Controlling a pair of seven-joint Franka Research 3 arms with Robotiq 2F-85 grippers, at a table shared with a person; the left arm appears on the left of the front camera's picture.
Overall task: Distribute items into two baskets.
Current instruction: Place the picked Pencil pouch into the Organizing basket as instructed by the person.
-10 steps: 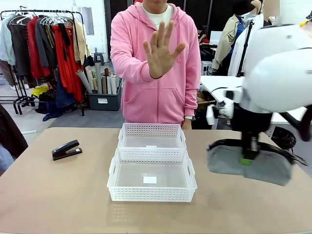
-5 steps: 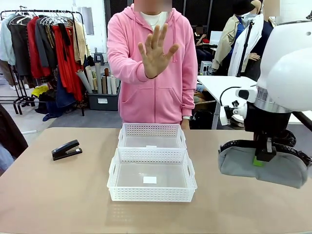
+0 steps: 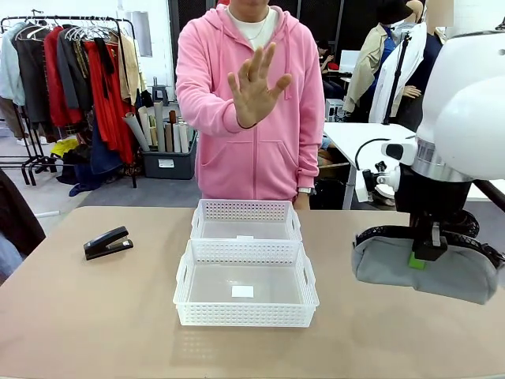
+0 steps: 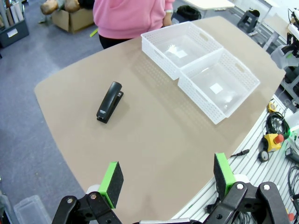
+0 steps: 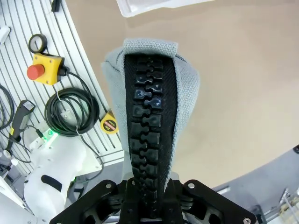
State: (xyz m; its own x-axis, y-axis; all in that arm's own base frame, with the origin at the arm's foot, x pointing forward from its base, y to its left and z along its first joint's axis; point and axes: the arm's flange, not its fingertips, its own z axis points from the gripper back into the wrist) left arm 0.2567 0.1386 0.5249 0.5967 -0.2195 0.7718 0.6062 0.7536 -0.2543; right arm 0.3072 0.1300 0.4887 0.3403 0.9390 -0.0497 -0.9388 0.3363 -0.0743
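Soft grey woven pouch (image 3: 442,272), black toothed zipper, right of frame, clamped in the downward-pointing right end effector (image 3: 418,259); left end effector (image 4: 167,176) pads apart.

The brown table (image 3: 79,324) carries a white near basket (image 3: 245,313) in the middle, a far basket (image 3: 246,210) touching it at 12 o'clock, and a black stapler (image 3: 107,243) at 9 o'clock, well apart.
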